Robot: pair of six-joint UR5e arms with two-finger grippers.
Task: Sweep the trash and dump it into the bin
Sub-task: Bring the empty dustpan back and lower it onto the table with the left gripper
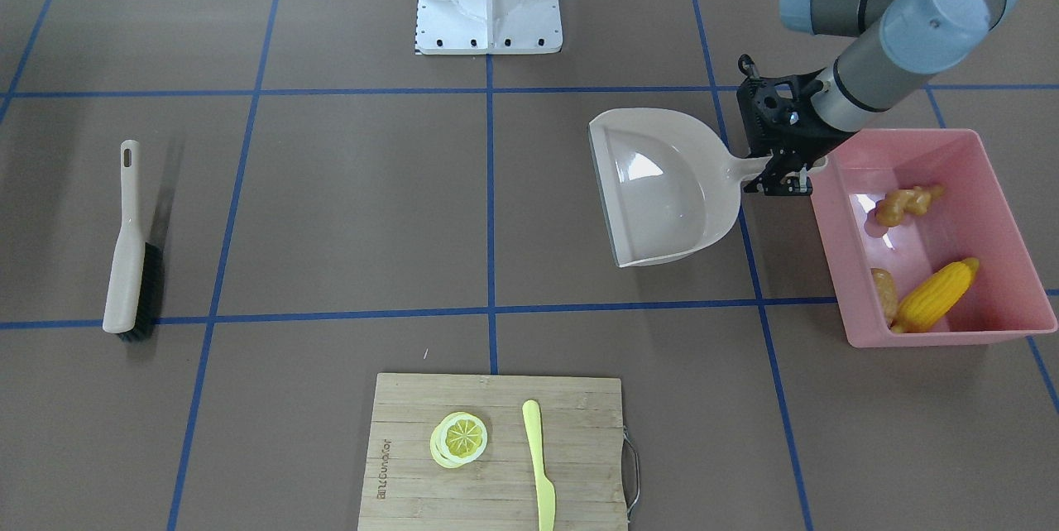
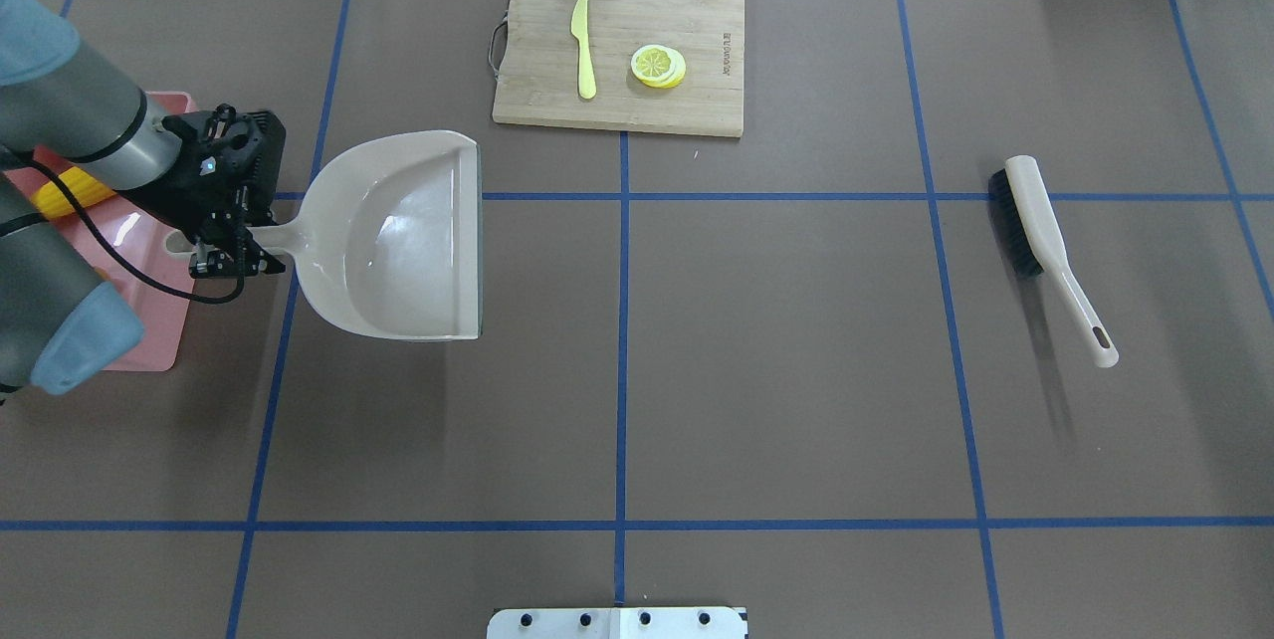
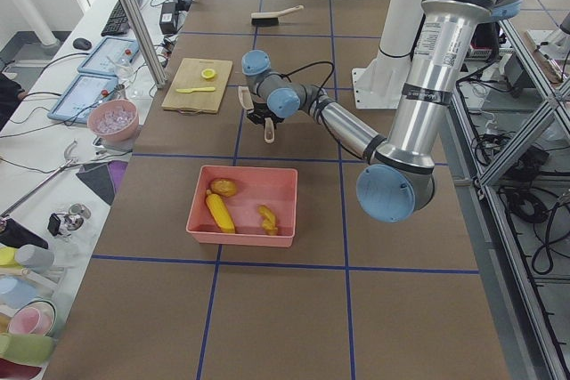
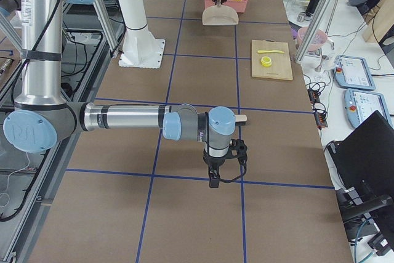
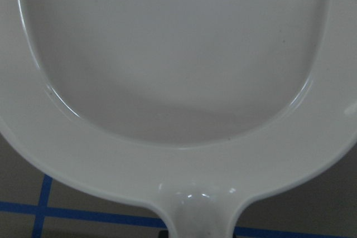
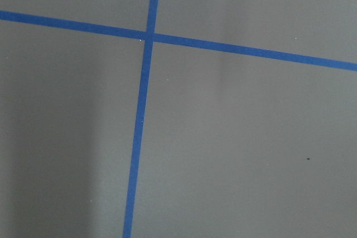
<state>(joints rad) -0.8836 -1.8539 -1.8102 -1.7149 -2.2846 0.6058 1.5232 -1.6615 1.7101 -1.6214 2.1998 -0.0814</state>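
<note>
The pink bin (image 1: 910,139) stands at the table's left end. In it lie the yellow corn cob (image 1: 935,298), the brown-orange potato (image 1: 884,293) and the tan ginger root (image 1: 906,204). My left gripper (image 1: 780,177) is shut on the handle of the beige dustpan (image 1: 662,184) next to the bin's inner wall. The pan is empty, as the left wrist view (image 5: 178,82) shows. In the overhead view my left gripper (image 2: 234,256) and arm cover most of the bin (image 2: 149,340). My right gripper (image 4: 213,182) shows only in the exterior right view, pointing down over bare table; I cannot tell its state.
A beige hand brush (image 1: 132,250) lies on the table at the robot's right. A wooden cutting board (image 1: 579,432) at the far edge carries a lemon slice (image 1: 459,437) and a yellow knife (image 1: 538,456). The robot's base plate (image 1: 488,26) stands at the near edge.
</note>
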